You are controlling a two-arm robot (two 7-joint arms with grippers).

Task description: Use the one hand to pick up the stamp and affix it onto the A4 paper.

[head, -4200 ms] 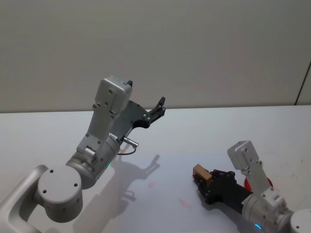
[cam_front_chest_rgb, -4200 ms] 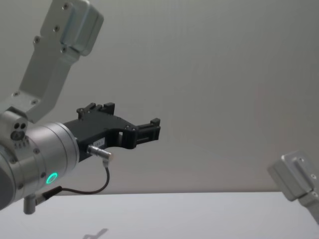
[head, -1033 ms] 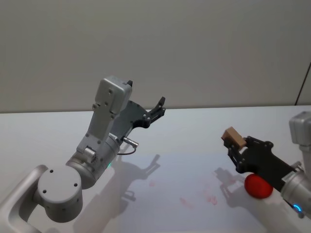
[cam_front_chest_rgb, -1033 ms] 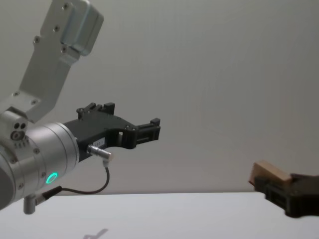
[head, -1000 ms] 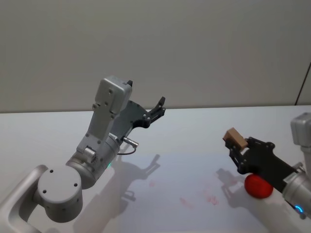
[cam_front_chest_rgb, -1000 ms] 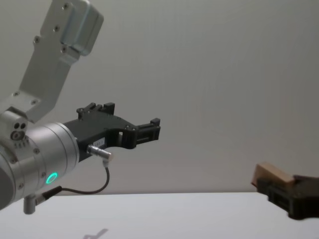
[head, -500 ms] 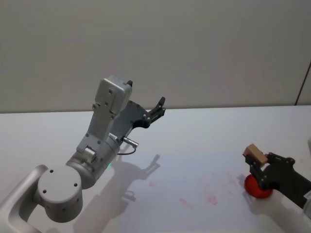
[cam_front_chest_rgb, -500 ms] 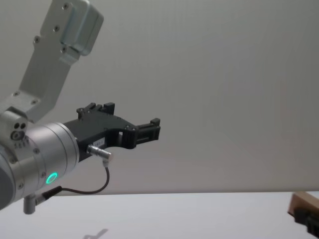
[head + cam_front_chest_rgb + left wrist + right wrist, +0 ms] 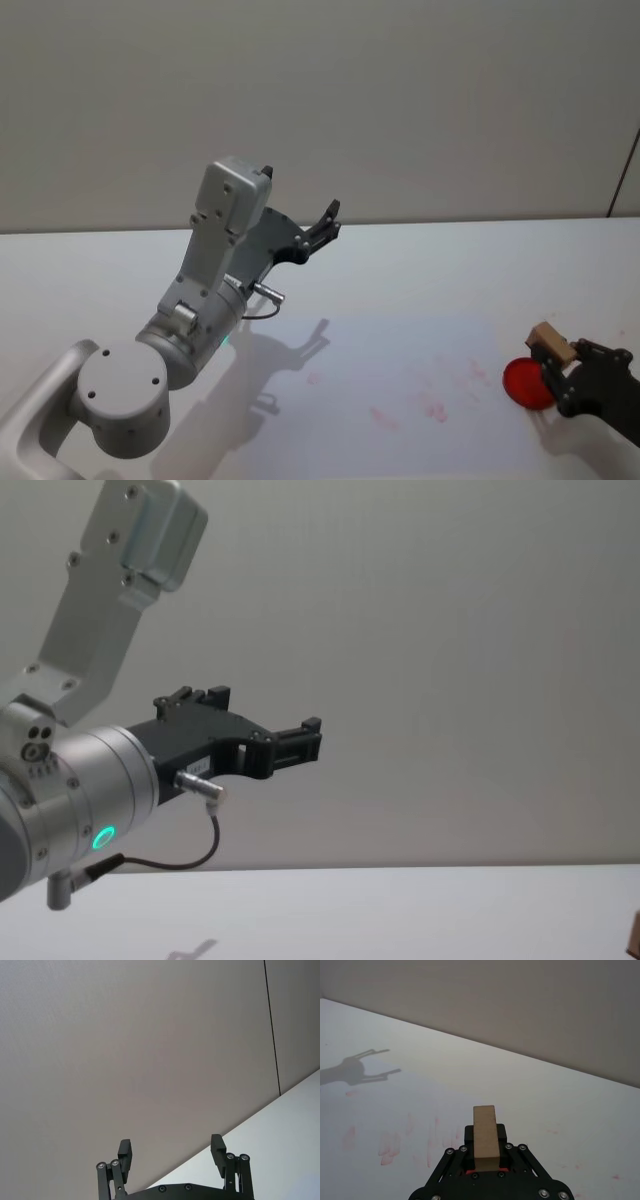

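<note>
The stamp (image 9: 550, 341), a plain tan wooden block, is pinched between the fingers of the right gripper (image 9: 556, 367) and stands up out of the black jaws, its upper end free and its lower end hidden by them; the right wrist view shows the same block (image 9: 485, 1136) clamped squarely in the middle of the gripper, with a sliver of red just beneath it. That red belongs to the round red ink pad (image 9: 527, 384), which I take as the landmark: the stamp sits directly at the pad's far right edge, over or against it, though whether its face is touching the ink cannot be told from here. Being held by its sides with the working face down reads as a grip chosen so that the block can be pressed straight onto a flat surface, and its place at the pad suggests inking or re-inking. Just to the left of the pad lies the A4 paper (image 9: 400, 345), pale on the white table (image 9: 90, 270), already carrying several faint red smudges (image 9: 432, 408) near the pad, so some marks have been made. Well to the left of the pad, the left gripper (image 9: 322, 226) is raised clear of the table on its bent arm with its fingers spread and nothing between them, apparently parked out of the way so the right arm can work alone.
</note>
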